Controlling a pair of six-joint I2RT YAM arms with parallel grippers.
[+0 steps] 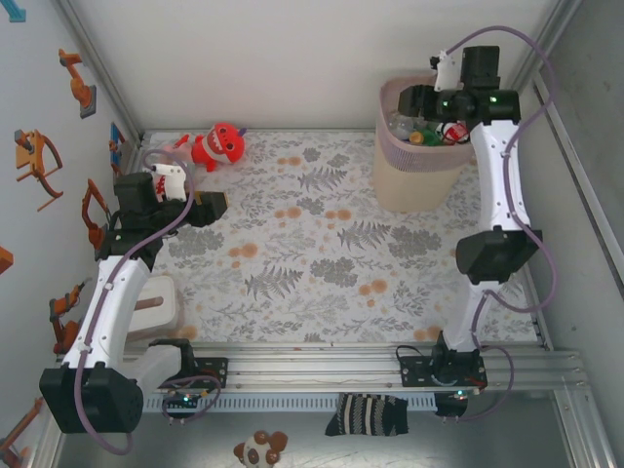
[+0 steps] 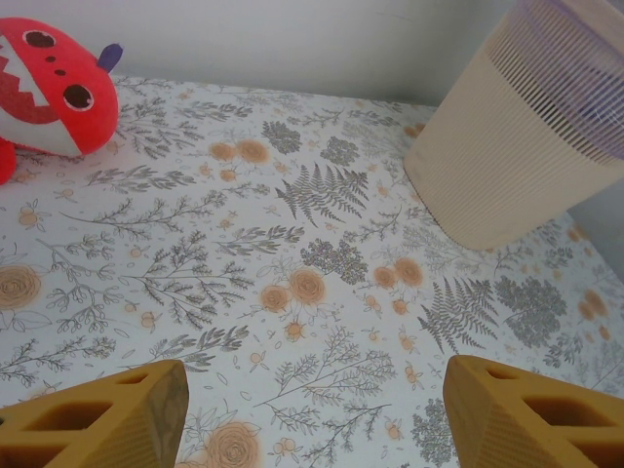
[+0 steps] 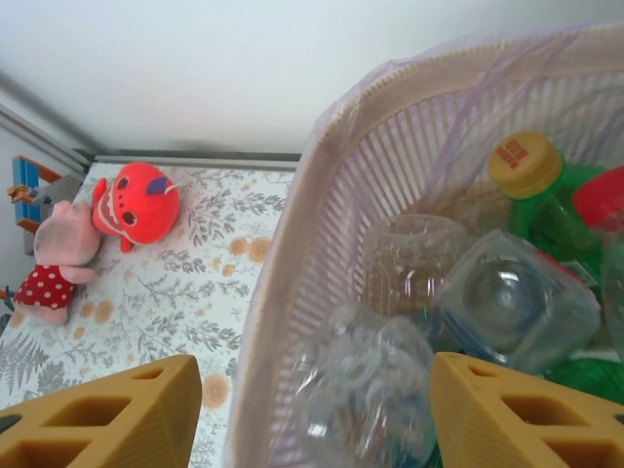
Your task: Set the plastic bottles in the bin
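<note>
Pink-rimmed bin [image 1: 414,185]: stands on the floral cloth [image 1: 312,244], right under the right jaws. In the right wrist view its near rim runs between the two fingers. From the left jaws it is well ahead and off to the right.
Plastic bottles [image 3: 507,302]: heaped inside the bin, below and just ahead of the right jaws. The clear ones are nearest, and a green bottle [image 3: 561,210] with a yellow cap lies beyond them.
Right gripper [image 3: 317,390]: hangs over the bin's mouth with its jaws apart, gripping nothing.
Left gripper [image 2: 312,409]: well above the cloth with its jaws spread wide and only bare cloth between them.
Red plush toy [image 2: 49,93]: ahead of the left jaws, to their left, well apart from them.
Pink plush toy [image 3: 54,263]: lies against the red one, far left of the right jaws.
</note>
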